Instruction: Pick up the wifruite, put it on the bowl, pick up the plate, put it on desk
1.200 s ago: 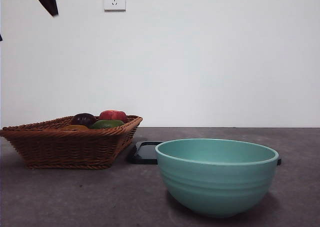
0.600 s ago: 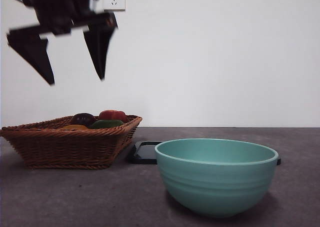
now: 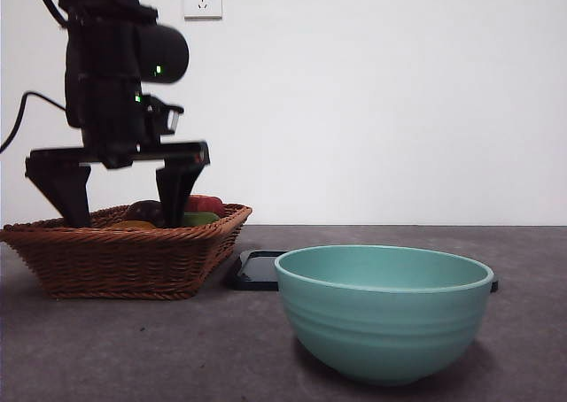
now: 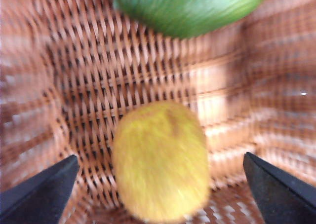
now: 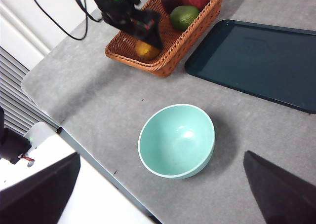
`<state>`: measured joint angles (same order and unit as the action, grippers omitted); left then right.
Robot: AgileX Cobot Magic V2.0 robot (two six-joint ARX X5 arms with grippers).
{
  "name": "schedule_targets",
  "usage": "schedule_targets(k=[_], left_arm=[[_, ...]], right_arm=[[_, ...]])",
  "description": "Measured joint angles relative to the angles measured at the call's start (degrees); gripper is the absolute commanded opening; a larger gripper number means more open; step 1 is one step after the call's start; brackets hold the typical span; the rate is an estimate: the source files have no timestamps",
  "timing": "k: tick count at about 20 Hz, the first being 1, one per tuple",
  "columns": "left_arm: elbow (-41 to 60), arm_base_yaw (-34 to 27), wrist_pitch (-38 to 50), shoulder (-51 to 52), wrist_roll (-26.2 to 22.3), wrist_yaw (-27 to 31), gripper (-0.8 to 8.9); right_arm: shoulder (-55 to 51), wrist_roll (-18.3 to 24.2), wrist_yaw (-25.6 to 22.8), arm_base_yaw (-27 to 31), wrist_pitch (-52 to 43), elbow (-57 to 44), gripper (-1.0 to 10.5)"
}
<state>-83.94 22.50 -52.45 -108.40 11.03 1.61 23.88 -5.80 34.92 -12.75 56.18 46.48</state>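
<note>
Pincers first: the left pincer (image 3: pixel 122 198) is down in the wicker basket (image 3: pixel 124 260), jaws spread wide, one tip on each side of the wifruite (image 4: pixel 160 160) and neither touching it. In the left wrist view the fruit lies on the basket's woven floor, yellow-brown and blurred, right between the two black tips, with the green fruit (image 4: pixel 190 7) just beyond it. From the front, the arm stands big and dark over the basket's left half, its tips dipping behind the rim; a dark purple fruit (image 3: pixel 146 211) and a red fruit (image 3: pixel 205 204) peek over the weave beside the green one. The right pincer (image 5: pixel 158 194) hangs high above the surface (image 5: pixel 98 100), jaws wide apart and gripping nothing, looking down on the whole scene. The bowl (image 3: pixel 384 312) sits upright in the foreground, nothing inside it, well apart from the basket. Behind the bowl a dark tray (image 5: pixel 256 61) lies flat on the surface, its near corner just beside the basket.
</note>
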Motion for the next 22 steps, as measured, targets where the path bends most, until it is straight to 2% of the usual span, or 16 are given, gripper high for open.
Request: schedule_targets(k=[1,3,6,7,9,10,16,22], left_arm=[[0.0,0.0,0.0,-0.6,0.0,0.0,5.82],[0.0,0.0,0.0,-0.7,0.0,0.0,4.86],[0.0,0.0,-1.0,-1.3,0.0,-0.1,4.6],[0.0,0.0,-1.1,-1.9,0.0,0.0,4.2],[0.0,0.0,-1.1,-2.8,0.0,-0.1,2.67],[0.0,0.0,-1.0,-2.8,0.0,-0.1,2.31],[-1.0,0.0,-2.3,-2.8,-0.7,-0.2,2.2],[-9.5,0.0,-11.6,-2.1,-3.3,-0.2,2.2]], right_arm=[[0.0,0.0,0.0,0.0,0.0,0.0,5.9],[0.0,0.0,0.0,0.0,0.0,0.0,5.9],[0.0,0.0,0.0,0.0,0.0,0.0,5.9],[0.0,0.0,0.0,0.0,0.0,0.0,5.9],[0.0,0.0,0.0,0.0,0.0,0.0,5.9],[0.0,0.0,0.0,0.0,0.0,0.0,5.9],[0.0,0.0,0.0,0.0,0.0,0.0,5.9],[0.0,0.0,0.0,0.0,0.0,0.0,5.9]])
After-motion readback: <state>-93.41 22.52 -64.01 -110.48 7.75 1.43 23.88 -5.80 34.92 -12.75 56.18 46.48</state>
